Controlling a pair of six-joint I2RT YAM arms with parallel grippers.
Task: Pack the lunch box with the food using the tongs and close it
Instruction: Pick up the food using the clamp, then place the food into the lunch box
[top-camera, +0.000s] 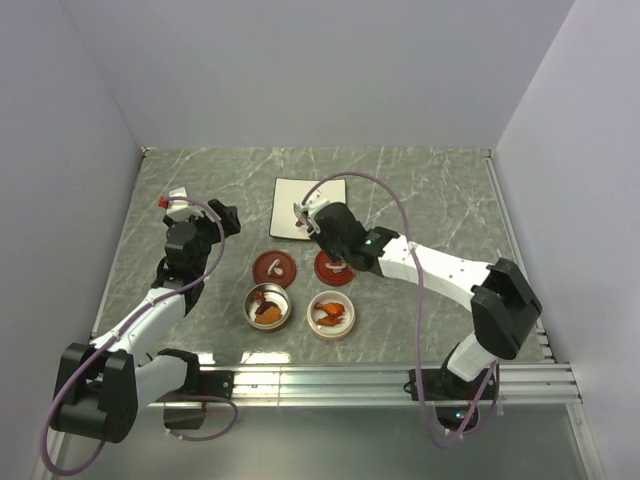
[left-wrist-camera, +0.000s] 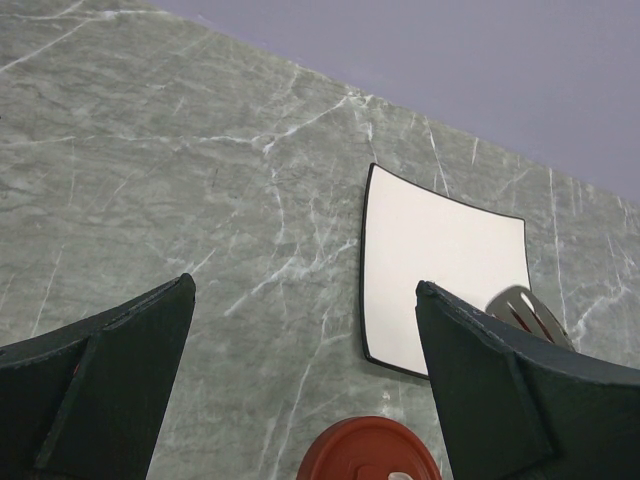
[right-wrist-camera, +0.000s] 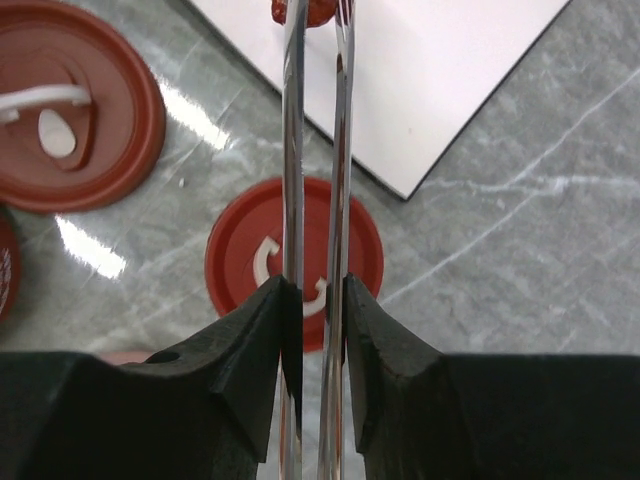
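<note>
From above, the right fingers (top-camera: 310, 218) hold the tongs (top-camera: 303, 208) over the middle of the plate (top-camera: 290, 195), while the left fingers (top-camera: 224, 214) hang idle well to the left of it. Just nearer than the plate lie two red lids (top-camera: 273, 266). Nearer again are two open boxes (top-camera: 247, 305), each with food (top-camera: 267, 313) inside, so packing looks well along and closing is not yet begun. The tong tips are too small here to read. In the left wrist view the left fingers stand wide apart on nothing, with bare table (left-wrist-camera: 200, 150) between them. A silvery tong tip shows at the plate's right edge, half hidden behind one finger. In the right wrist view the right fingers are clamped on the two tong arms, pressing them nearly together. Over the plate a red morsel (right-wrist-camera: 312, 10) sits at the tips, cut off by the frame, so I cannot tell whether it is truly pinched. The next move, I judge, calls for a steady squeeze, a lift, a carry to a box, then easing off.
</note>
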